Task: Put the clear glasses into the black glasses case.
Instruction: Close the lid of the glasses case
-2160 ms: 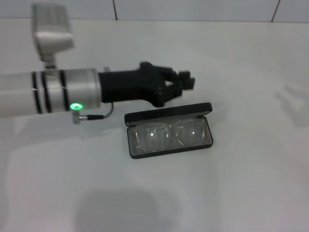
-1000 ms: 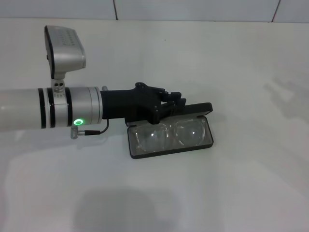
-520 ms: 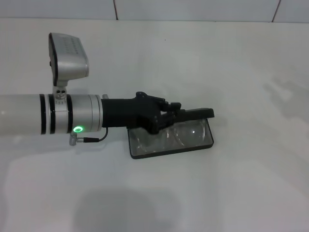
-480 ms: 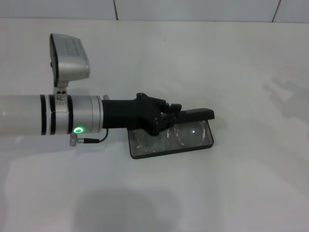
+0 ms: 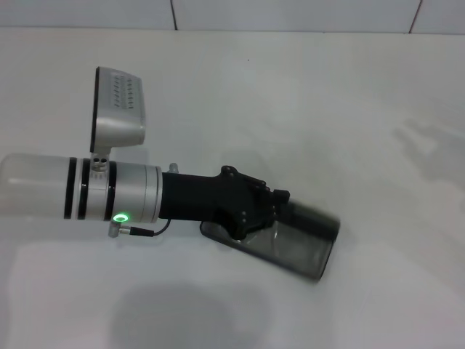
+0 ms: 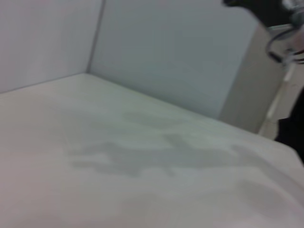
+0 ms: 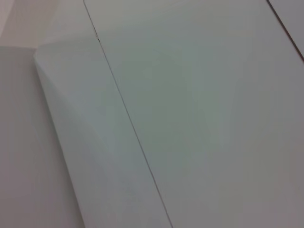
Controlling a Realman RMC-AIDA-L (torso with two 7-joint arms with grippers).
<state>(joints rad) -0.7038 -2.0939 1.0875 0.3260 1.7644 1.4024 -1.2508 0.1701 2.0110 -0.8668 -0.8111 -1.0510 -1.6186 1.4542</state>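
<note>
Reaching in from the left, the left end effector point(image 5: 272, 207) is pressing on the near-left part of the black glasses case point(image 5: 301, 243); whether its fingers are open cannot be told. The case is lying skewed on the white surface point(image 5: 378, 109), long axis running down-right, lid open, glasses faintly visible inside.

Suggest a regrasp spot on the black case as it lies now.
Judgement: pinch the black glasses case across its short width at its free end, from above. It lies flat and skewed on the table, lid open, and the left gripper covers the near-left end.
</note>
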